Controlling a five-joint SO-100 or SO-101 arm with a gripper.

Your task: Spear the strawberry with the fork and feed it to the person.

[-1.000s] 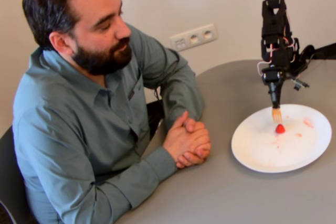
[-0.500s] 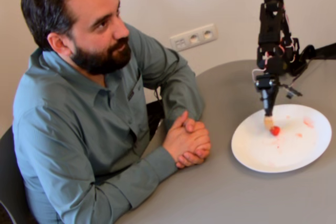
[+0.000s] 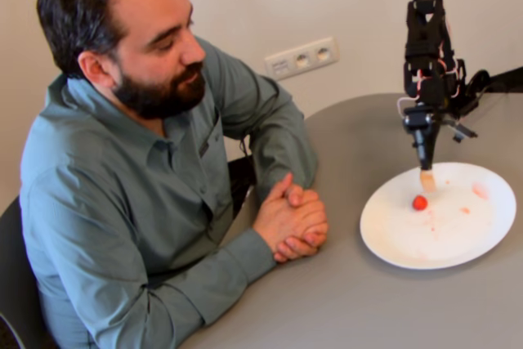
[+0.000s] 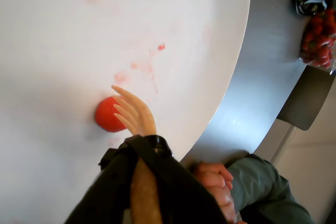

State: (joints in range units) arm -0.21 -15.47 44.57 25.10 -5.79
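Observation:
The strawberry (image 3: 420, 203) lies loose on the left part of the white plate (image 3: 409, 243). The fork (image 3: 427, 180) hangs just above and a little right of it, prongs down, not stuck in it. My gripper (image 3: 425, 157) is shut on the fork's shaft. In the wrist view the fork (image 4: 134, 113) has its prongs overlapping the right side of the strawberry (image 4: 106, 115) on the plate (image 4: 199, 35), and black jaws close around the handle at my gripper (image 4: 144, 148). The person (image 3: 147, 161) sits at the left, looking down toward the plate.
The person's clasped hands (image 3: 292, 218) rest on the grey table left of the plate. Pink juice smears (image 3: 480, 190) mark the plate's far side. A wall socket (image 3: 301, 58) is behind. A tub of red fruit (image 4: 317, 35) stands beyond the plate in the wrist view.
The fork dipped to the strawberry and has risen again without it. The strawberry has rolled a little to the left. The person glanced up and now looks down.

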